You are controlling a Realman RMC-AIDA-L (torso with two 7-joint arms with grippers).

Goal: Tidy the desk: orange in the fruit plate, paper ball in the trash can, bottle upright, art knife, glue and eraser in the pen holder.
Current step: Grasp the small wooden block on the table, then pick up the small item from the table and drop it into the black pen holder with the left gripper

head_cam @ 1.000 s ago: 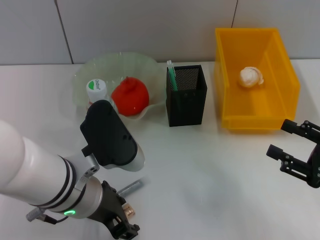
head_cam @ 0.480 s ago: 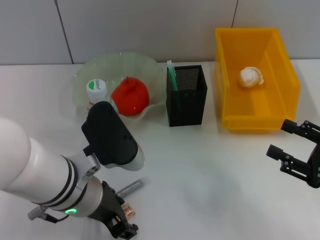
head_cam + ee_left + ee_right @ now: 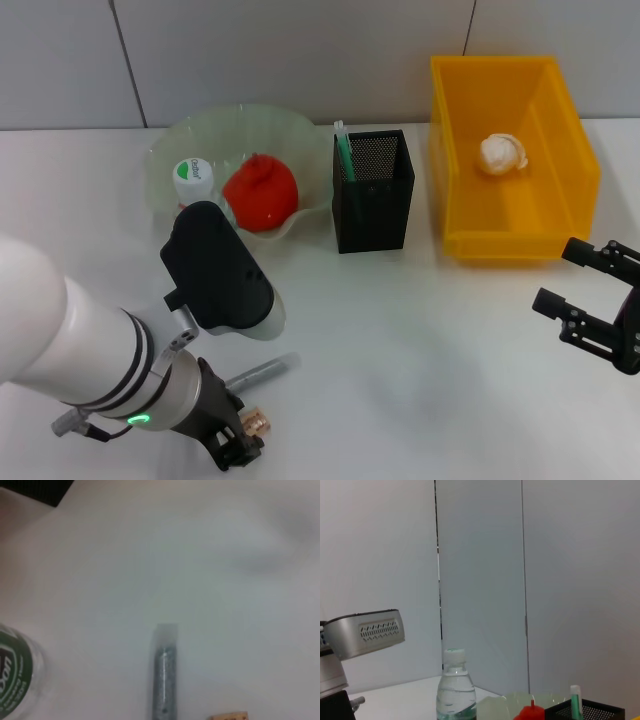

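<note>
Art knife (image 3: pixel 262 373), a slim grey stick, lies flat on the white bench (image 3: pixel 400 330) near the front edge, with the left gripper (image 3: pixel 235 450) low over its near end. In the head view the arm's bulk hides most of the jaws, so I cannot tell whether they are apart or closed; the left wrist view shows the knife running straight away from the camera and a small tan piece (image 3: pixel 227 716) just beside it, perhaps the eraser.

Much of the tidying looks done: the orange (image 3: pixel 260 193) sits in the fruit plate (image 3: pixel 290 125), the paper ball (image 3: pixel 501 153) lies in the yellow bin (image 3: pixel 515 242), the bottle (image 3: pixel 193 184) stands upright, and a green stick, probably the glue (image 3: pixel 343 150), pokes from the pen holder (image 3: pixel 373 190).

The step in hand appears to be picking up the small tan piece. Next, the jaws need to close on it, lift, and carry it to the holder, well apart toward the back.

The right gripper (image 3: pixel 592 303) waits at the right side with its jaws spread wide, holding nothing.
</note>
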